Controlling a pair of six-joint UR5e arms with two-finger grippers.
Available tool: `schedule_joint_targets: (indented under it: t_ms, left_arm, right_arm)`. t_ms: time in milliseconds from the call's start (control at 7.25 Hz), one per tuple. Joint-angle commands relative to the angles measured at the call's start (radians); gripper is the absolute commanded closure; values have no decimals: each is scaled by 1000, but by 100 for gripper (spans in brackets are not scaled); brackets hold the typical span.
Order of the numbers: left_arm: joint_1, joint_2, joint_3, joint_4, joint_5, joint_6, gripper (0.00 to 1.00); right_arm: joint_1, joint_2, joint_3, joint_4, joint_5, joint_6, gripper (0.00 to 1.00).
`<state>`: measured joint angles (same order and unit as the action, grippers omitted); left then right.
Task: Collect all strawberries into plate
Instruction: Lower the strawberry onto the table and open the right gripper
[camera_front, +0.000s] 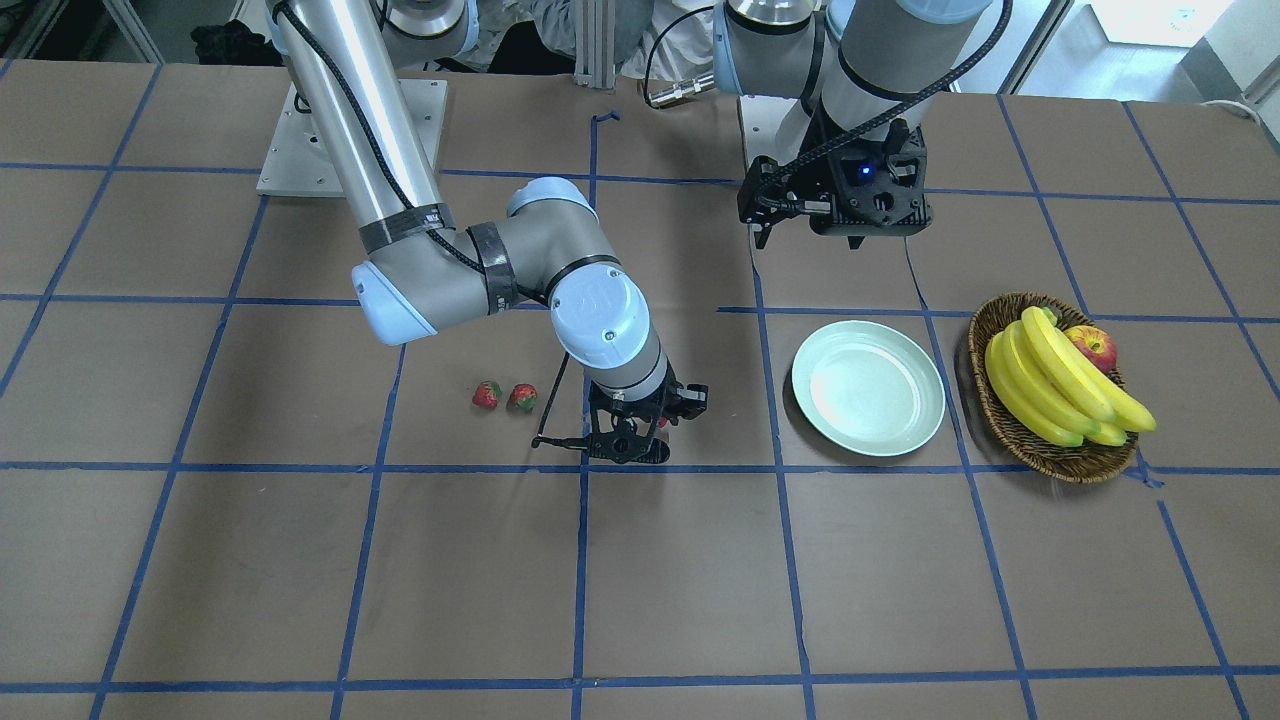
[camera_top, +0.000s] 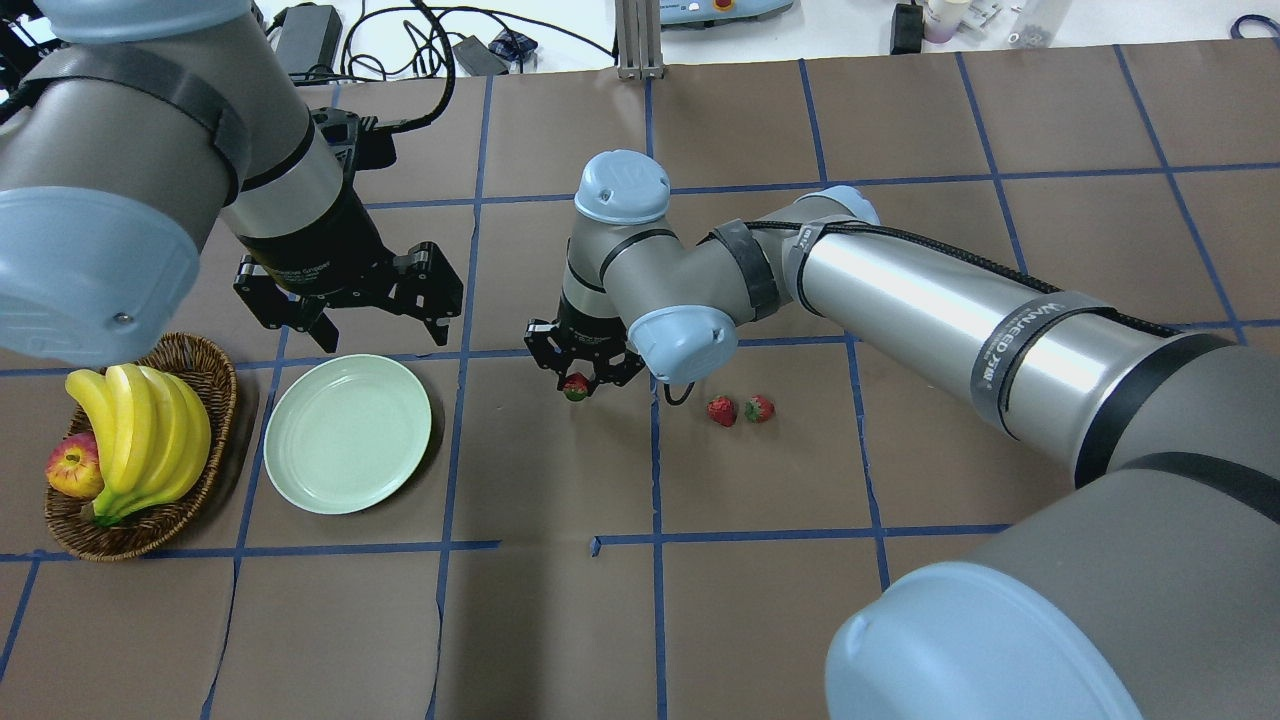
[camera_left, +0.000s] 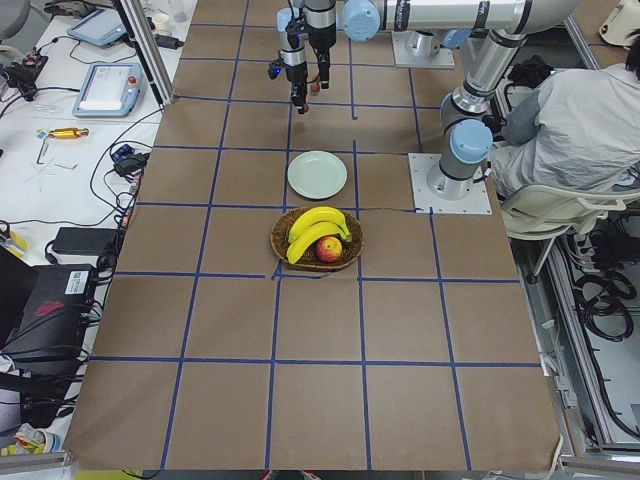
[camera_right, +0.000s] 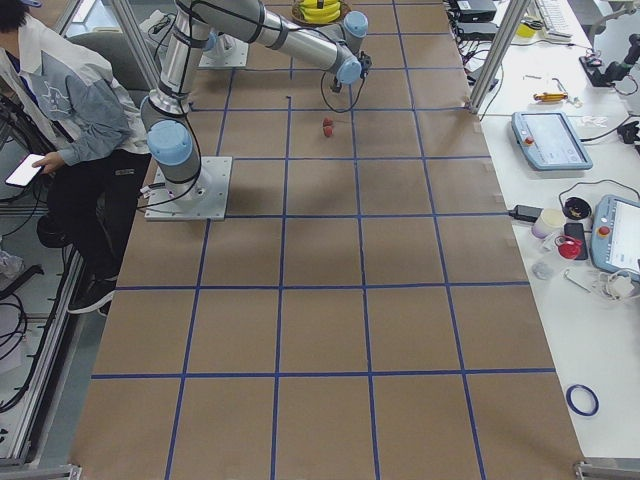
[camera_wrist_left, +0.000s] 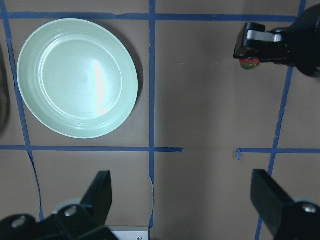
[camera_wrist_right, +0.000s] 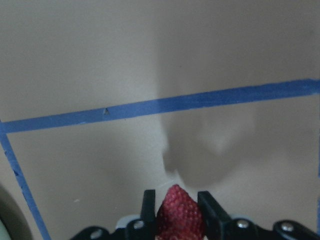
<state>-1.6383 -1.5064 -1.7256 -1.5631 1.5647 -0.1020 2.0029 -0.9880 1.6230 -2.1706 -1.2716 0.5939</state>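
Right gripper (camera_top: 577, 384): clamping narrowly on one strawberry (camera_wrist_right: 178, 212), hanging to one side of the plate (camera_top: 347, 447). Two loose strawberries (camera_top: 722, 411) (camera_top: 759, 408): lying side by side beyond it, farther from the plate. Left gripper (camera_top: 368, 322): hovering wide open, holding nothing, high above the table.

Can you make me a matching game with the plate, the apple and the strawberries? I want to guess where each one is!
Things:
1. plate
2. apple
3. strawberry nearest the plate
4. other two strawberries

Where or how:
A. lying on the table
B. gripped by the right end effector
C. nothing on it
D. in the basket

Pairs: 1-C, 2-D, 3-B, 4-A
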Motion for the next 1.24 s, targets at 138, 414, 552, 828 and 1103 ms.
schedule_joint_targets:
  t_ms: [138,414,552,828,1103]
  left_arm:
    - [0,0,-3,0,0,-4,0]
    - [0,0,-5,0,0,-4,0]
    - [0,0,-5,0,0,-4,0]
    - [0,0,-6,-2,0,-4,0]
    - [0,-1,-9,-5,2,-4,0]
  right_arm:
    - [-1,0,8,0,-2,-3,3]
    - [-1,-23,6,3,-8,-6,0]
    - [-4,-53,-3,12,-34,-5,0]
    - [-30,-133,6,126,-197,-98,0]
    - [-151,-179,12,245,-255,-174,0]
